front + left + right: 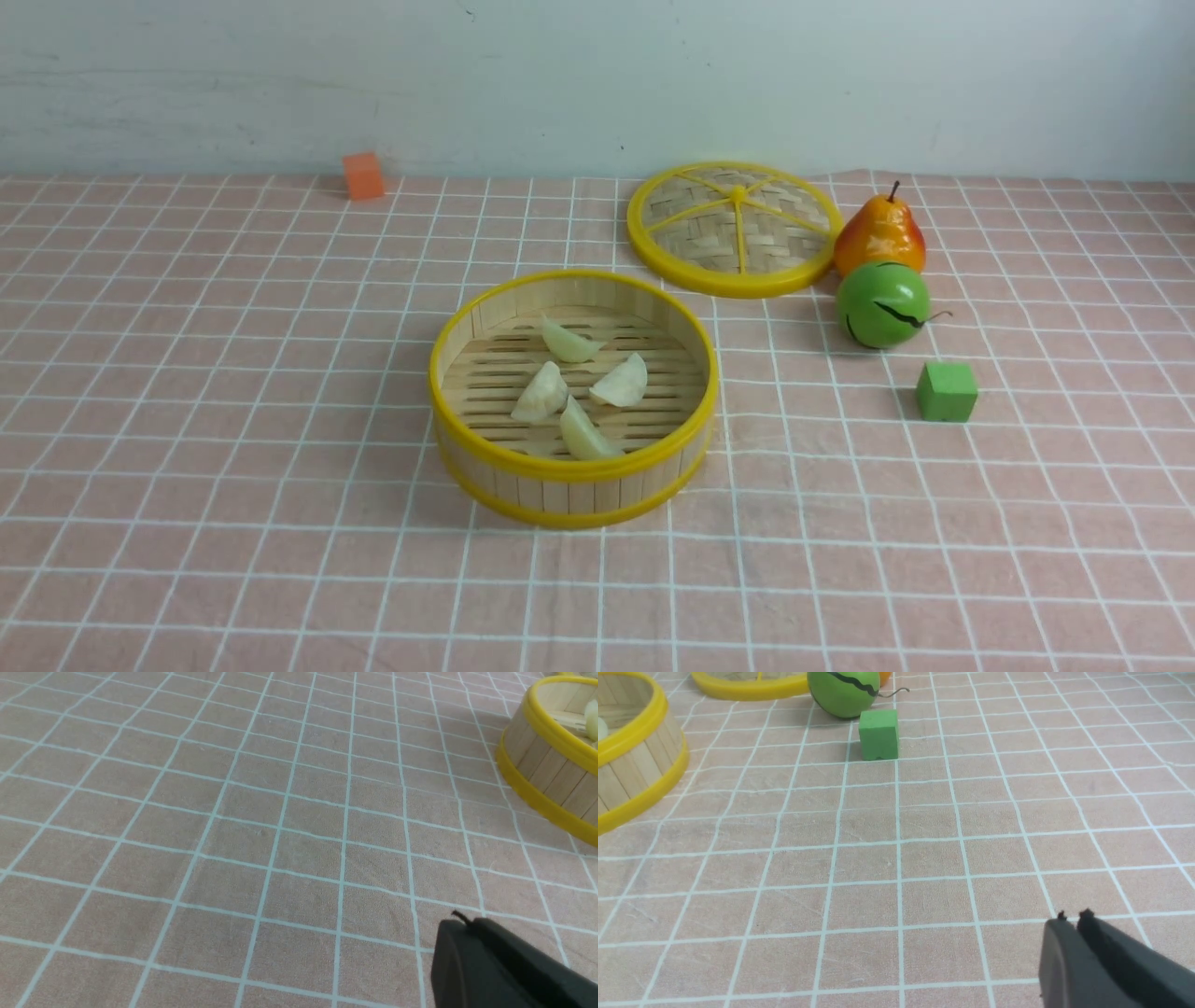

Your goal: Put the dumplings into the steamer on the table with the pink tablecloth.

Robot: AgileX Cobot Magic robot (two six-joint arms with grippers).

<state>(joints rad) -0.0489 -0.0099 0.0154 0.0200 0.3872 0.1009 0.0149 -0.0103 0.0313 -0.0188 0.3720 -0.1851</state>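
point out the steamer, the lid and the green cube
steamer [571, 471]: front view, near yellow rim
lid [731, 282]: front view, near yellow rim
green cube [946, 392]: front view, front face

Neither arm shows in the front view. Left gripper [460, 921]: only the dark fingertips show at the edge of its wrist view, pressed together with no gap, nothing between them, hanging above the cloth. Right gripper [1071, 917]: two dark fingertips side by side, a thin slit between them, nothing held, also clear of the surface. Wrists and upper links out of view for both.
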